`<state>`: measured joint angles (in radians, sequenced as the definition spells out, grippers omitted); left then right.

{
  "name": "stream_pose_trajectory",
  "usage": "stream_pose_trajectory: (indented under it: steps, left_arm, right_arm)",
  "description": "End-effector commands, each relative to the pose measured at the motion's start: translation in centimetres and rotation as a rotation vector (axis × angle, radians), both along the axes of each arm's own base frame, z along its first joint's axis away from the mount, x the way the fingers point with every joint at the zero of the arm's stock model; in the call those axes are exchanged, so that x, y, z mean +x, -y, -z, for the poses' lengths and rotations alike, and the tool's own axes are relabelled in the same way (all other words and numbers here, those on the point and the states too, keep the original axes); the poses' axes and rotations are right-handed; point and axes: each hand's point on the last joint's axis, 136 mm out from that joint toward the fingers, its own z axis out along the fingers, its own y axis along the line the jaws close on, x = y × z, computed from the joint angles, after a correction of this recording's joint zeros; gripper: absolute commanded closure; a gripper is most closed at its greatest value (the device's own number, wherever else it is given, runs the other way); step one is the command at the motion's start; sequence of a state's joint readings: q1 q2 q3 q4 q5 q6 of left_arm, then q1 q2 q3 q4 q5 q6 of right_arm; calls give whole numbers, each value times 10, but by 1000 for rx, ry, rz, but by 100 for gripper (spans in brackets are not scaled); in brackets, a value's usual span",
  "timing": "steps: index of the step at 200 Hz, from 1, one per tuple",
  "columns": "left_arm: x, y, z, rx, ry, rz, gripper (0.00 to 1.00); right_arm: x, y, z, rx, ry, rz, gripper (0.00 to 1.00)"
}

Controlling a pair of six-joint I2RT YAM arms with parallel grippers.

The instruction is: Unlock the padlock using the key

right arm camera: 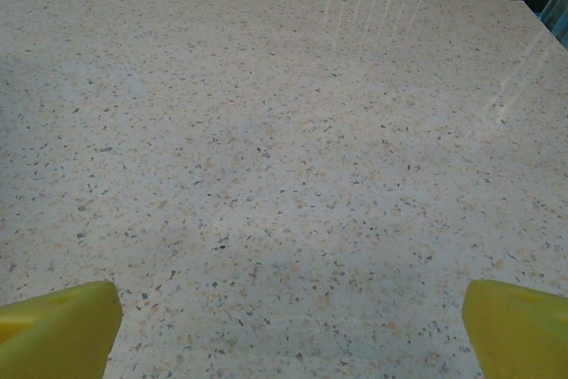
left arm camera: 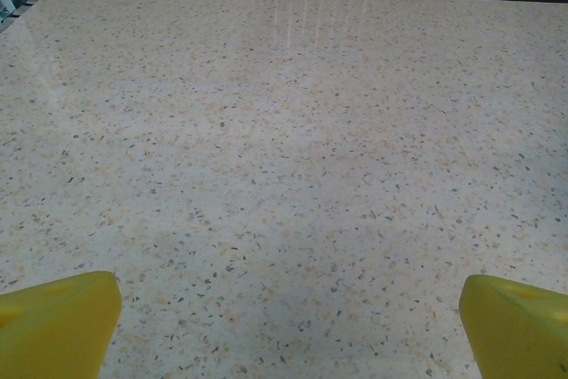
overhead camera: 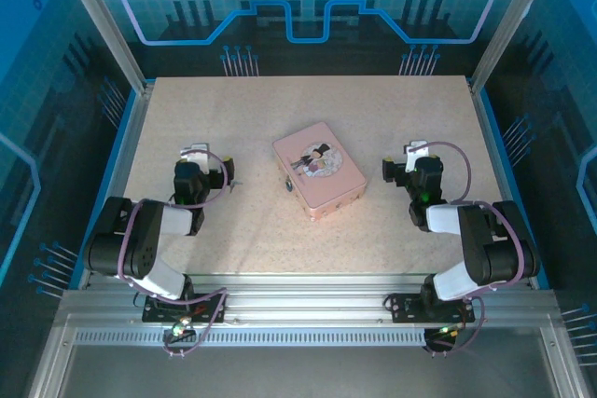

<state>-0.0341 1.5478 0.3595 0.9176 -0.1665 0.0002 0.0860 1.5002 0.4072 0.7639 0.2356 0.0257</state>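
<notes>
At the centre of the speckled table (overhead camera: 233,230), a pink tin box (overhead camera: 319,170) with a picture lid, set at an angle. Against its near-left side, the padlock (overhead camera: 289,185), a tiny dark speck, too small to tell locked from unlocked. To the left of the box and well apart from it, the left gripper (left arm camera: 288,335), released, yellow fingertips (left arm camera: 58,321) spread wide above bare tabletop, grasping nothing. To the right, equally well apart, the right gripper (right arm camera: 288,335), also released and empty, its 2 yellow tips at the near corners of the wrist view.
</notes>
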Motion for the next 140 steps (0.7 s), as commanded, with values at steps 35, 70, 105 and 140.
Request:
stream_pose_trajectory:
  steps: [35,70,105,140]
  left_arm:
    - [15,-11,-32,0,-61,-55,1]
    - [19,-13,-66,-50,-59,-90,1]
    - [30,23,-98,-383,-125,8,1]
    - [40,77,-107,-655,-217,240,1]
  right_arm:
    - [3,-1,-41,6,6,-5,0]
    - [-8,-13,-89,105,57,-46,0]
    - [-35,-16,-120,415,-18,50,0]
    - [-56,-23,-109,669,-145,79,0]
